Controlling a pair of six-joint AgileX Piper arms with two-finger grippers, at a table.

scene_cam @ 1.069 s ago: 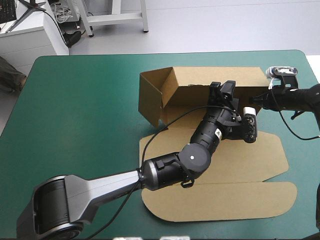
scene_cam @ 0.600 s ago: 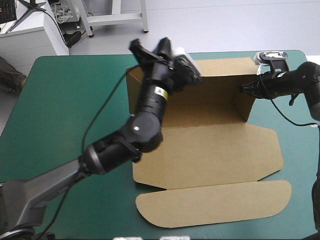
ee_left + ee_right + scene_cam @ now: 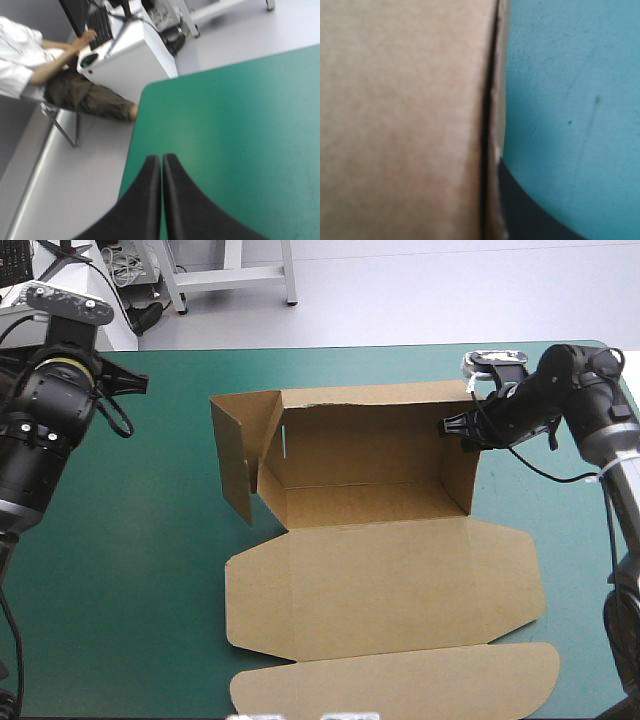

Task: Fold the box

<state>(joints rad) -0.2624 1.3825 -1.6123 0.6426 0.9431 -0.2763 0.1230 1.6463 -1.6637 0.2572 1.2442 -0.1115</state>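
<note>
The box (image 3: 380,570) sits central on the tabletop (image 3: 140,570), walls half raised. The right gripper (image 3: 458,427) seems to pinch its right wall, holding it upright. The left gripper (image 3: 161,167), pressed together and empty, hangs clear.

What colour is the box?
The box is plain brown, with no print. The high view shows it best.

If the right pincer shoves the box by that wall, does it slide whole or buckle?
Likely light: the box is one thin brown sheet, so it should slide easily. It probably hinges at its creases first; the left flap splays outward, untucked. Between creases it looks stiff: the wall in the right pincer stands straight.
</note>
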